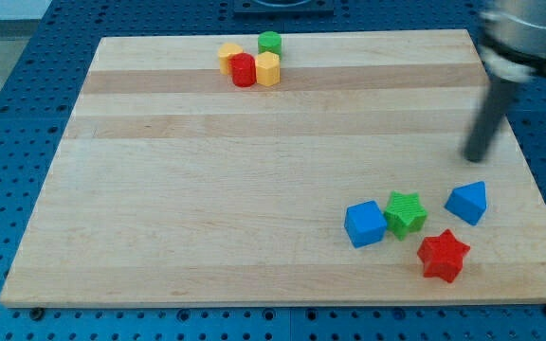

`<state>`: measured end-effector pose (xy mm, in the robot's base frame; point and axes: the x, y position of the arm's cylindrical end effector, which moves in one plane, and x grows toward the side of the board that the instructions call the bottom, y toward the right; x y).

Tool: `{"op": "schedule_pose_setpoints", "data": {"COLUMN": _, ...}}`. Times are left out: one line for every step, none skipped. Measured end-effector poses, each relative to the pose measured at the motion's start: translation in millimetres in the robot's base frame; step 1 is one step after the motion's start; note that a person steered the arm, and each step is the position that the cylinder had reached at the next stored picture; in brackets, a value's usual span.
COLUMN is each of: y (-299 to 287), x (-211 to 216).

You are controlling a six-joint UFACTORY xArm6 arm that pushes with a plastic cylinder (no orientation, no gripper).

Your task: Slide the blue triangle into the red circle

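The blue triangle [468, 202] lies at the view's lower right of the wooden board [207, 189]. The red circle [244, 70] sits far off at the view's top, in a cluster with other blocks. My tip [473, 158] stands just above the blue triangle in the view, a short gap away and not touching it. The rod rises toward the view's top right.
A green star [406, 212], a blue cube [365, 224] and a red star [443, 255] lie left of and below the triangle. Beside the red circle are an orange block [229, 54], a yellow hexagon [267, 69] and a green block [270, 43].
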<state>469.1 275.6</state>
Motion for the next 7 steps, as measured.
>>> {"op": "schedule_pose_setpoints", "data": {"y": 24, "x": 49}}
{"op": "schedule_pose_setpoints", "data": {"y": -24, "x": 64}}
{"op": "schedule_pose_setpoints", "data": {"y": -119, "x": 44}}
{"op": "schedule_pose_setpoints", "data": {"y": -211, "x": 11}}
{"op": "schedule_pose_setpoints", "data": {"y": -290, "x": 1}}
{"op": "schedule_pose_setpoints", "data": {"y": -268, "x": 12}}
{"op": "schedule_pose_setpoints", "data": {"y": -225, "x": 14}}
